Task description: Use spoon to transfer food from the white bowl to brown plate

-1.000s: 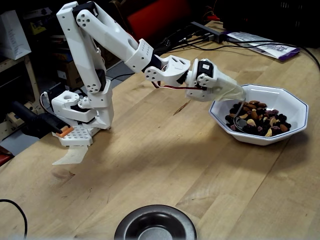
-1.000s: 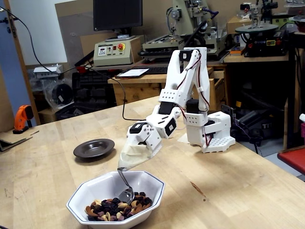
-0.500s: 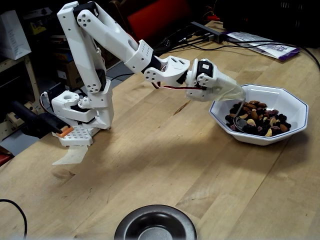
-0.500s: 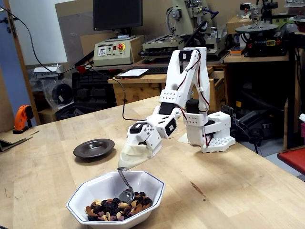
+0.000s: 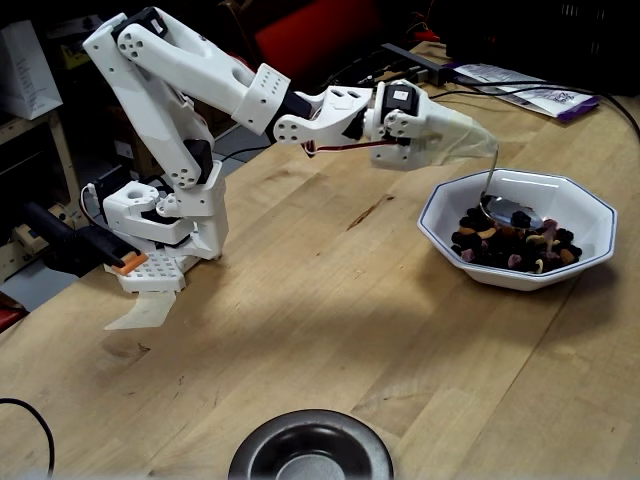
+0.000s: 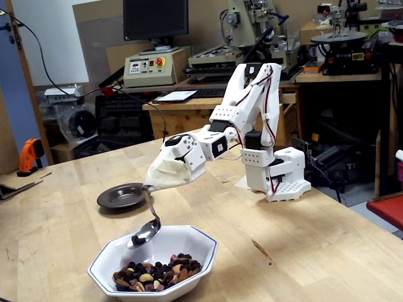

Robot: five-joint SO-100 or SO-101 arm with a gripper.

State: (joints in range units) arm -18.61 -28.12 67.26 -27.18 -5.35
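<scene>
monitor [image 6: 155, 19], orange clamp [image 6: 28, 155], wood table [image 5: 330, 330]

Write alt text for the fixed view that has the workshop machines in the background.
A white robot arm holds a spoon with a few pieces of food on it just above a white bowl of nuts and dried fruit on a wooden table. An empty brown plate sits farther back, behind the spoon.
</scene>
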